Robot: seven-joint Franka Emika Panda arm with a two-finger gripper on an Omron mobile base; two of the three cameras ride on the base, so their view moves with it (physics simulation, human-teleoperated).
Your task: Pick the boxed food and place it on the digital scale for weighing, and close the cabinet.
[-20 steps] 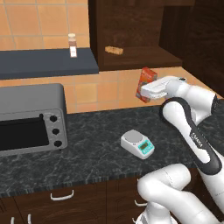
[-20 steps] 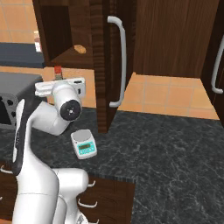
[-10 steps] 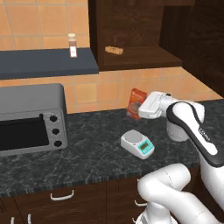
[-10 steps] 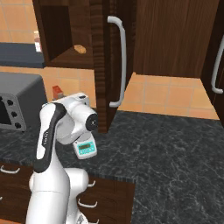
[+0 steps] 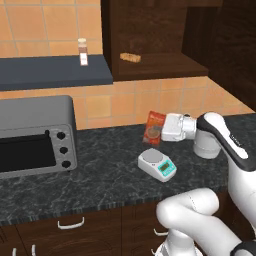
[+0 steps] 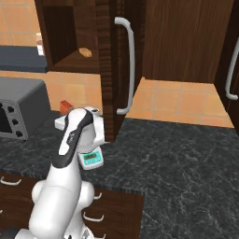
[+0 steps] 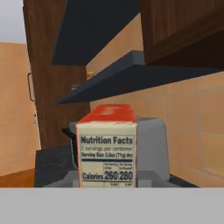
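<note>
The scale [image 5: 157, 164] sits on the tabletop [image 5: 100, 170], below and slightly right of the box [image 5: 154, 127]. The box is held upright in the closed claw [image 5: 163, 128], clear of the plate, so a short descent is needed. The cabinet [image 6: 112, 70] door stands open; the fingertips are hidden behind the box.

Orange tiled wall [image 5: 45, 25] behind dark speckled counter [image 5: 100, 170]
</note>
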